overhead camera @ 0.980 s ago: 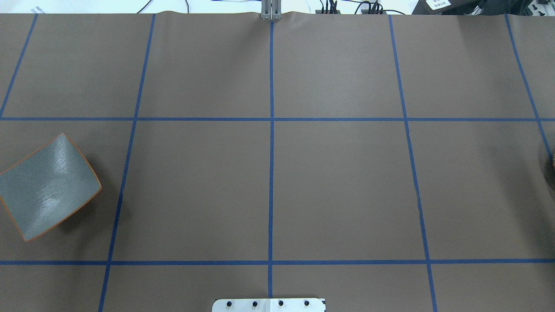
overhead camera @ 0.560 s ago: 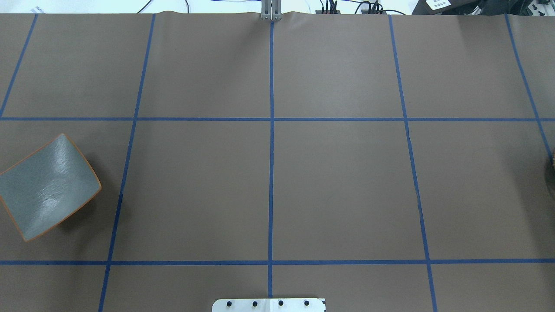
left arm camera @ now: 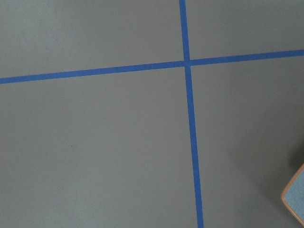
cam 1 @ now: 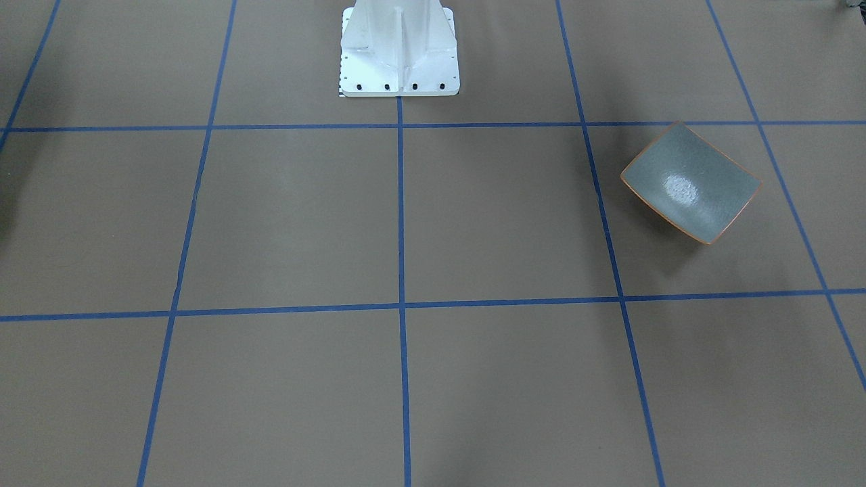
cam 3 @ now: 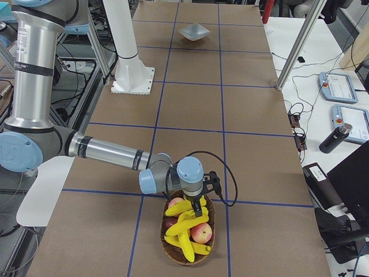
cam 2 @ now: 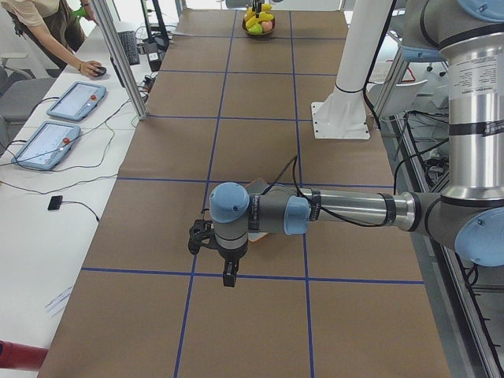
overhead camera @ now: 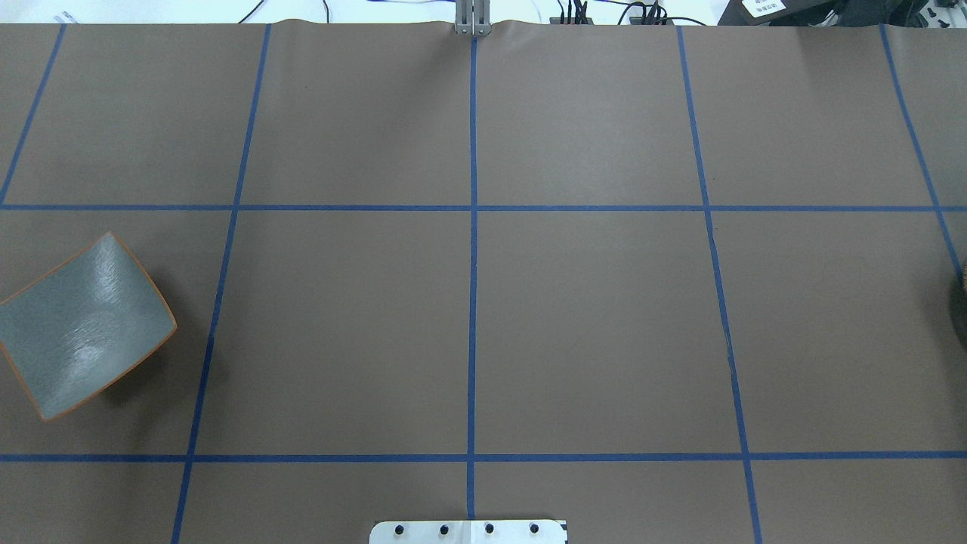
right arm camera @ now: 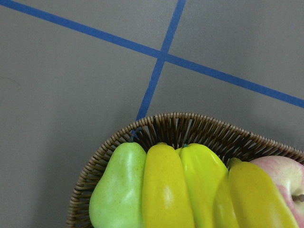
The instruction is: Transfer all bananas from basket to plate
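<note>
**A:** Where are the bananas [cam 3: 187, 220]?

**B:** In the basket [right arm camera: 190, 127], bottom centre of the right-side view, under the right gripper [cam 3: 198, 210]. The plate [overhead camera: 83, 325] sits empty at the overhead's left edge.

**A:** Fingers?

**B:** I can't tell on either; the left gripper [cam 2: 229, 277] shows only side-on.

**A:** Risk?

**B:** The bananas are packed against a pear [right arm camera: 116, 190] and apples [cam 3: 201, 232]. A grab may catch two or drag a neighbour out.

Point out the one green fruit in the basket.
The pear, at the left end of the row in the right wrist view, against the basket rim. The bananas beside it are yellow, and the apple is pinkish.
</note>
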